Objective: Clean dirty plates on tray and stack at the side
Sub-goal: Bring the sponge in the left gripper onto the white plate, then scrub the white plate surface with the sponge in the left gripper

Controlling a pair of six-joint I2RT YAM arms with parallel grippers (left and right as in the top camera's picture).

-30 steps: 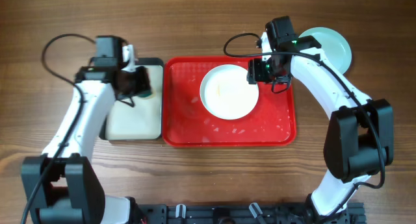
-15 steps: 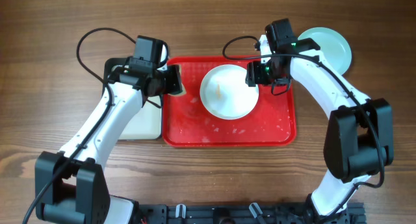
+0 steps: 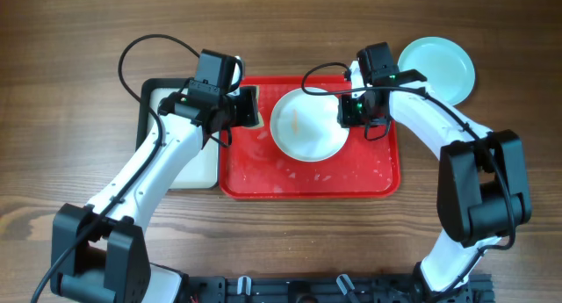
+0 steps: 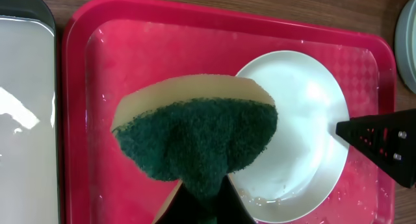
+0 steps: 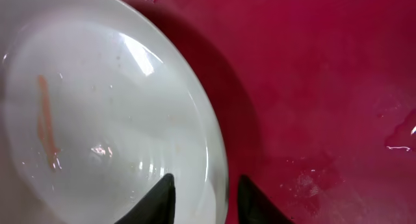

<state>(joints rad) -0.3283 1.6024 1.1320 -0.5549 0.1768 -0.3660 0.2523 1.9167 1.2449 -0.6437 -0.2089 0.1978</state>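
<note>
Overhead: my left gripper (image 3: 248, 110) has swung off the cream tray (image 3: 180, 167), where it hung a second ago. It now hangs over the 10 o'clock corner of the red tray (image 3: 263, 176), clenched on the sponge (image 3: 249, 111). The white plate (image 3: 307, 123) lies where it was, in the tray's 12 o'clock half. My right gripper (image 3: 351, 110) sits at its 3 o'clock rim. An aqua plate (image 3: 436, 68) rests on the bare wood, off the tray at 2 o'clock. I judge scrubbing is about to start, with stacking to follow.

Left wrist: the sponge (image 4: 195, 139) is pinched at 6 o'clock, so it fans out. It has a coarse dark-green scouring face and a soft yellow foam edge. The plate (image 4: 305, 120), glossy and round, lies at its 3 o'clock and is not yet touched. The tray (image 4: 130, 55) is wet and shiny, with a pebbled patch near its far corner.

Right wrist: my right gripper (image 5: 203, 191) has narrowed its jaws over the last second. The fingers stand astride the plate's (image 5: 97, 120) rim at 6 o'clock, one inside and one outside. I cannot tell whether they have clamped on it. A thin orange streak (image 5: 44, 117) marks the smooth glaze at 9 o'clock. Droplets bead on the tray (image 5: 312, 87).
</note>
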